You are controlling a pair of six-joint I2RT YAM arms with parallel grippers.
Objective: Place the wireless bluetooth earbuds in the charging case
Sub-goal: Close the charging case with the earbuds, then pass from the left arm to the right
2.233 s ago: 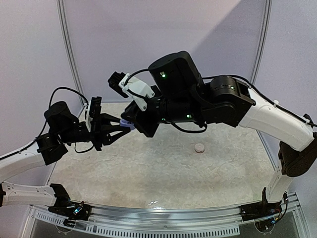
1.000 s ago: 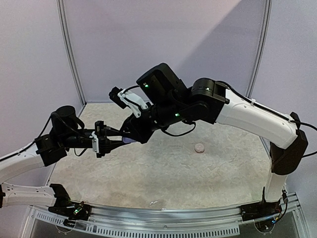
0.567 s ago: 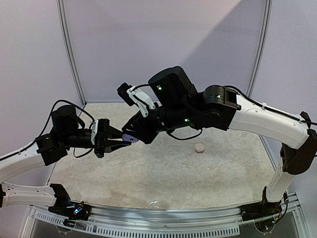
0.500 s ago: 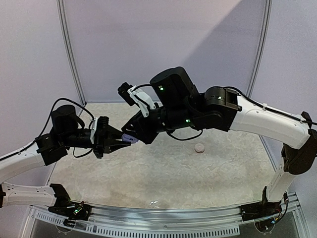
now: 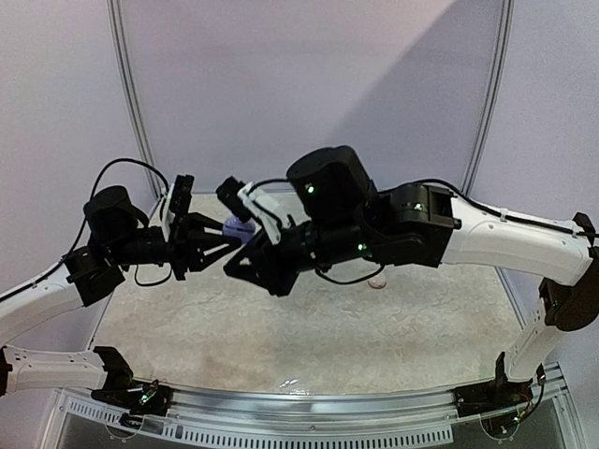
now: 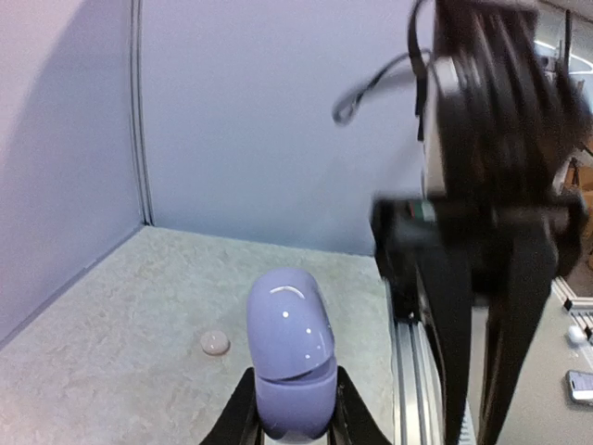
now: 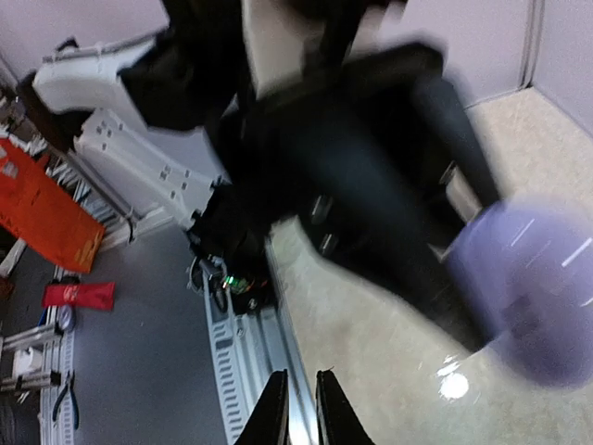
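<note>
Midair, left end effector [image 6: 293, 422] clamps charging case [image 6: 289, 338]; right end effector [image 7: 296, 408] nearly closed.

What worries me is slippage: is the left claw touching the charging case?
Touching. The left wrist view shows the left claw clamped against both sides of the charging case, at its lower half.

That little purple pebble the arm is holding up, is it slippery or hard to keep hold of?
Probably slippery: the case is glossy and rounded, and the left tool pinches only one end. It looks like stiff plastic, unlikely to squash. Set down and pushed, its pebble shape would likely slide or rock rather than stay put.
</note>
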